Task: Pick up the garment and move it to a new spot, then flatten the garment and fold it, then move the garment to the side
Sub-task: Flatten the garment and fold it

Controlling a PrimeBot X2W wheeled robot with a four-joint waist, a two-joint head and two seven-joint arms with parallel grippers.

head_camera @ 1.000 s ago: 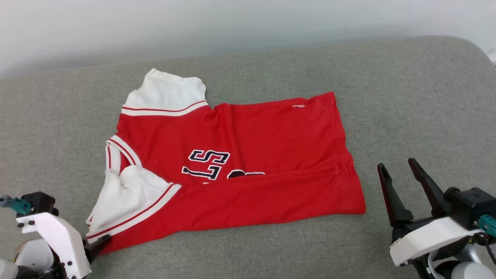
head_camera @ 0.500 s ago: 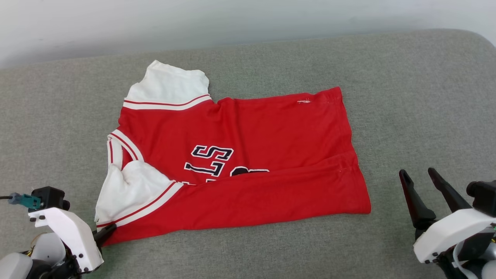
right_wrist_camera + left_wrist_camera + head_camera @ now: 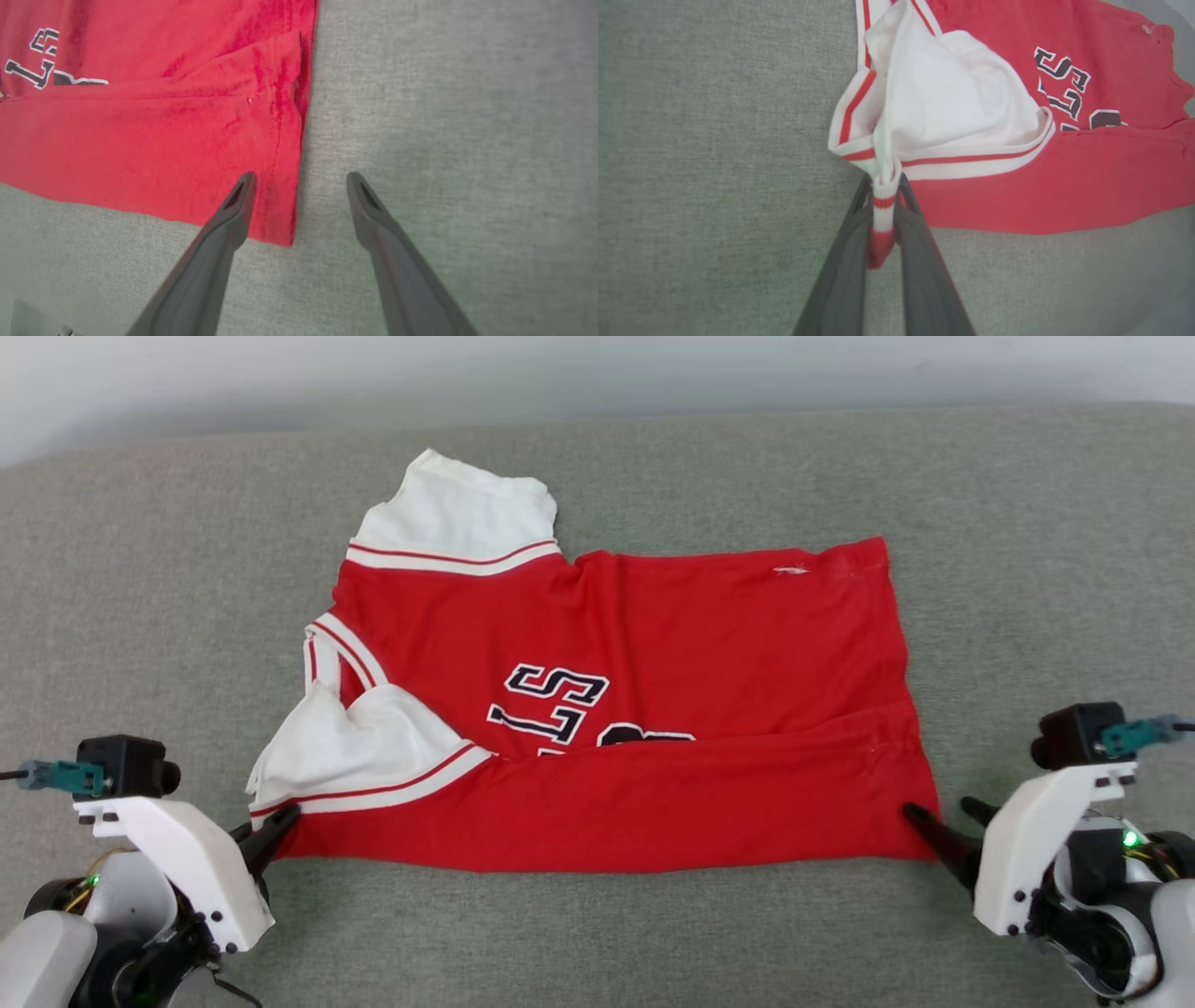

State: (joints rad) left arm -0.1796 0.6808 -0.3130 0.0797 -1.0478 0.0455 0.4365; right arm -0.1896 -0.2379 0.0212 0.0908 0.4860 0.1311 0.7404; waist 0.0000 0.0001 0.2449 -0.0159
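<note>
Gripping the red jersey [image 3: 653, 644] by its striped trim [image 3: 883, 201] at the 7 o'clock corner, the left gripper [image 3: 280, 821] is pinched narrow on a tongue of cloth. The red jersey lies spread in the middle of the grey cushion [image 3: 168, 579], its near strip doubled over the lettering [image 3: 555, 700]. At 4 o'clock the right gripper [image 3: 301, 176] stands wide, one finger over the hem corner [image 3: 280, 228] and the other on bare cushion. This looks like the flattening step. Next, the right jaws must shut on that corner, then both arms pull evenly toward 6 o'clock.
</note>
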